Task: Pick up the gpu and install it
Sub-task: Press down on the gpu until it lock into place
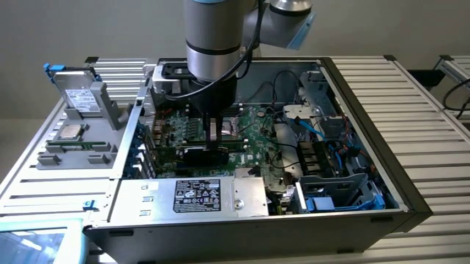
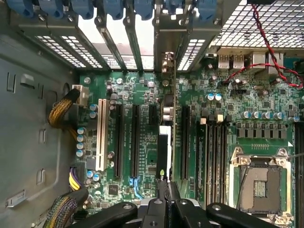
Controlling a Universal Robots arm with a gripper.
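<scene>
Wrist view: my gripper (image 2: 163, 184) clamped on gpu (image 2: 163, 152), edge-on over motherboard (image 2: 142, 90), slots (image 2: 134, 140) flanking closely.

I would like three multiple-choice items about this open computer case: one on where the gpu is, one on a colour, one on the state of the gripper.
1. Where is the gpu?
A. on the grey parts tray outside the case
B. edge-on over the motherboard, at the expansion slots
C. on the power supply

2. What colour is the lone light-coloured expansion slot?
A. white
B. red
C. blue

3. How does the gripper stand?
A. wide open
B. shut on a cable
C. shut on the gpu

Answers: 1 B, the card stands among the slots; 2 A, it is white beside black slots; 3 C, the fingers pinch the card's edge.
</scene>
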